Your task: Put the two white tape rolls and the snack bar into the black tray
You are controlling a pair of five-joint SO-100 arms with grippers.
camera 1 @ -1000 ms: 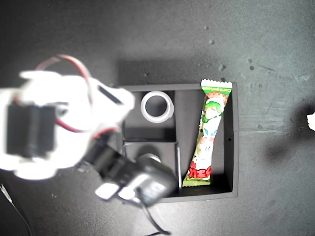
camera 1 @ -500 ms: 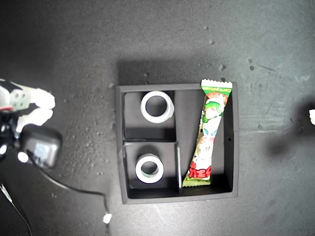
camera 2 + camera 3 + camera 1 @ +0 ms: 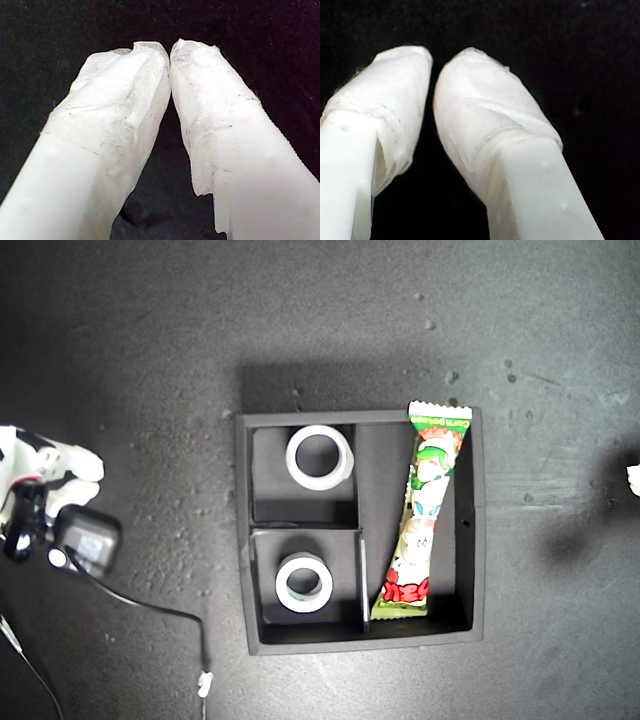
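The square matte black tray on the dark tabletop holds one white ring-shaped tape roll in each small compartment, the second nearer the camera's bottom edge, and the green-and-white wrapped snack bar in the long one. My first gripper is clenched empty; my second gripper likewise, jaws nearly touching.

The scene is seen from straight above in the exterior view, from far enough that the whole black tray and the dark worktop around it are taken in. Each wrist view is aimed along its own gripper from very close, so the frame is filled by two white wrapped jaws against dark worktop. No object is shared between the wrist views and the exterior view.
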